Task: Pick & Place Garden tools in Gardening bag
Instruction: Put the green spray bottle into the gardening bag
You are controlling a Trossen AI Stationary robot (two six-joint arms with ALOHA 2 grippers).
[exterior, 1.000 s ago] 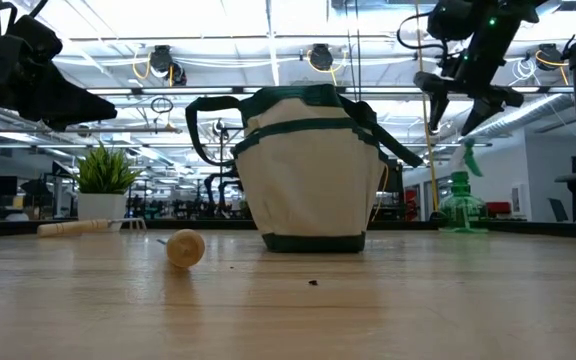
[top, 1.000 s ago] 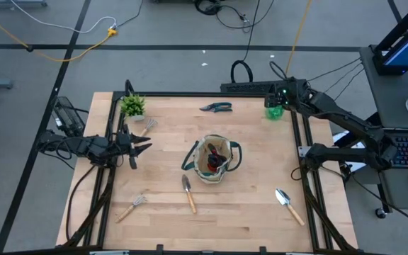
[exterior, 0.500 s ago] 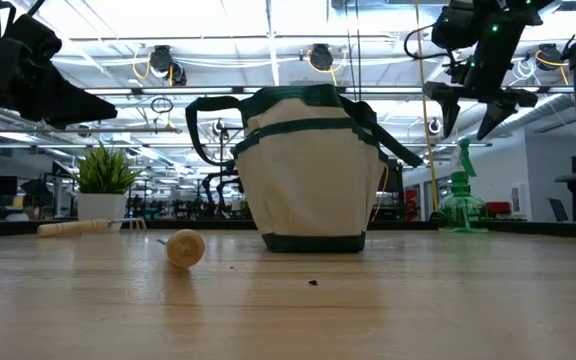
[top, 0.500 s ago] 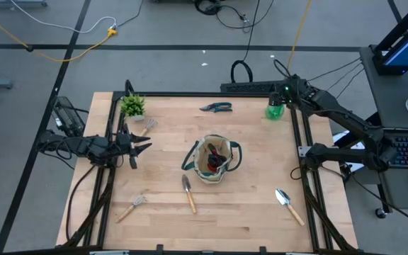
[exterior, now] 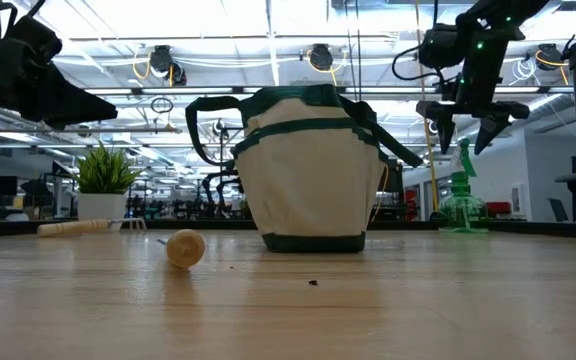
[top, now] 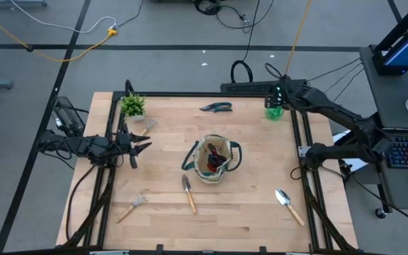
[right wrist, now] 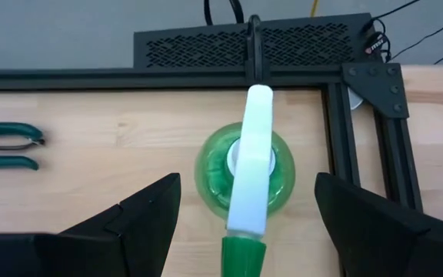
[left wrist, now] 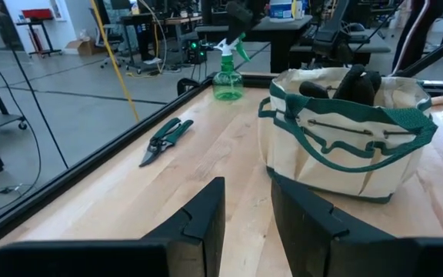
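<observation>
Jaws of the right gripper (right wrist: pixel 248 211) spread wide, released, directly above the upright green spray bottle (right wrist: pixel 246 171), which sits centred between them, untouched.

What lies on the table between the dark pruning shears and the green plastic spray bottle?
Nothing: in the high view, only bare wooden tabletop separates the dark pruning shears from the green plastic spray bottle. The right wrist view shows the same.

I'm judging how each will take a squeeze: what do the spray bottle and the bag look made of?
The spray bottle looks like glossy see-through green plastic with an opaque white trigger head; light passes through its body. The bag looks like matte beige woven canvas with dark green fabric trim; its walls sag and its edges show stitching.
</observation>
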